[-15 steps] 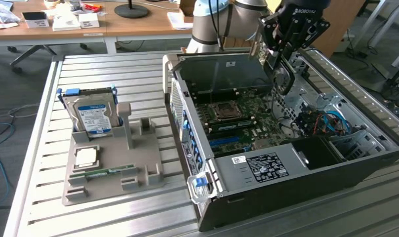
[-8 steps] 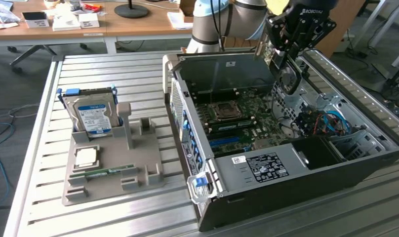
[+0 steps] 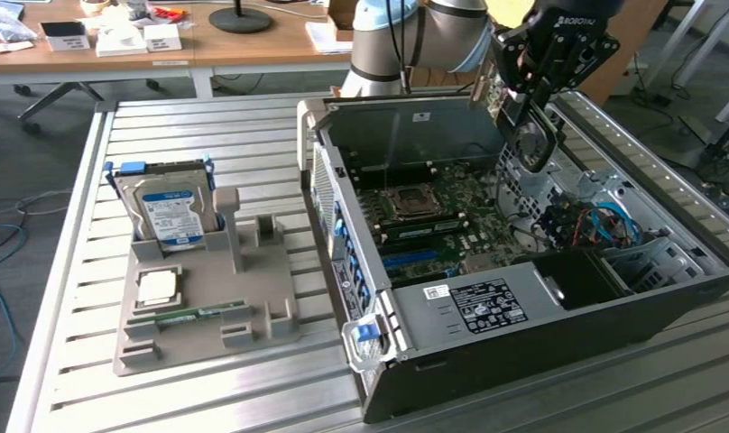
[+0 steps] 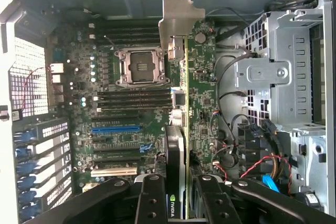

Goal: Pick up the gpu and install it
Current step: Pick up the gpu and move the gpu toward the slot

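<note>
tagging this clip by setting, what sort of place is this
Probably a robotics lab or workshop: a robot arm holds a gpu in its pincer over an open computer case on a slatted metal bench, with wooden office desks behind.

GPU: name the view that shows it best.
Wrist view: the gpu runs edge-on through the middle, bracket and cooler clear, clamped in the gripper over the motherboard. The exterior view shows it dark, hanging under the gripper above the case.
</note>
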Robot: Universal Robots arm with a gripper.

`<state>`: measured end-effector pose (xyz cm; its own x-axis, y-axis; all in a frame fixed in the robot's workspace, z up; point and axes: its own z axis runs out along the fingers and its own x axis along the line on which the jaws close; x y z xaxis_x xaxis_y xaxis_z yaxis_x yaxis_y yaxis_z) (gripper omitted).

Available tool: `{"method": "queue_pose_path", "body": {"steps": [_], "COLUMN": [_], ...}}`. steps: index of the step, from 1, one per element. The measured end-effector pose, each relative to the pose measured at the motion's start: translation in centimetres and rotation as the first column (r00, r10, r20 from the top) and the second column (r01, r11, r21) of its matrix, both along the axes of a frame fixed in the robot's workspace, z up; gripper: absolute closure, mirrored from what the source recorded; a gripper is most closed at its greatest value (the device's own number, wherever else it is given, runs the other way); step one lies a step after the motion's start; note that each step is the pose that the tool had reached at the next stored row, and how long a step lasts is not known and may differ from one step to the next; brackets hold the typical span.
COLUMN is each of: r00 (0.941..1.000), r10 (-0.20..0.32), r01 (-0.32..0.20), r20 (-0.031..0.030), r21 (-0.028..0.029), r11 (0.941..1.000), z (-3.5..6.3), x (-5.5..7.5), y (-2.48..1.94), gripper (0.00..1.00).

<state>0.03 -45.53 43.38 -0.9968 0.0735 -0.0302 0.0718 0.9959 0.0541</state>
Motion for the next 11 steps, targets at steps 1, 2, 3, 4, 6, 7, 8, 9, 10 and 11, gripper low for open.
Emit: {"method": "queue_pose_path", "body": {"steps": [1, 2, 3, 4, 6, 7, 8, 9, 10, 11], "r00": [1.0000, 1.0000, 1.0000, 1.0000, 1.0000, 1.0000, 1.0000, 1.0000, 1.0000, 1.0000], "r10": [0.000, 0.000, 0.000, 0.000, 0.000, 0.000, 0.000, 0.000, 0.000, 0.000], "r01": [0.000, 0.000, 0.000, 0.000, 0.000, 0.000, 0.000, 0.000, 0.000, 0.000], "r20": [0.0000, 0.0000, 0.0001, 0.0000, 0.0000, 0.0000, 0.0001, 0.0001, 0.0001, 0.0000], "r21": [0.0000, 0.0000, 0.0000, 0.0000, 0.0000, 0.0000, 0.0000, 0.0001, 0.0000, 0.0000], "r11": [1.0000, 1.0000, 1.0000, 1.0000, 1.0000, 1.0000, 1.0000, 1.0000, 1.0000, 1.0000], "z": [0.00, -0.01, -0.01, -0.01, -0.03, -0.02, -0.03, -0.03, -0.03, -0.02], "x": [0.03, 0.07, 0.10, 0.11, 0.24, 0.24, 0.24, 0.24, 0.24, 0.24], "y": [0.00, 0.00, 0.00, 0.00, 0.00, 0.00, 0.00, 0.00, 0.00, 0.00], "gripper": [0.73, 0.73, 0.73, 0.73, 0.73, 0.73, 0.73, 0.73, 0.73, 0.73]}}
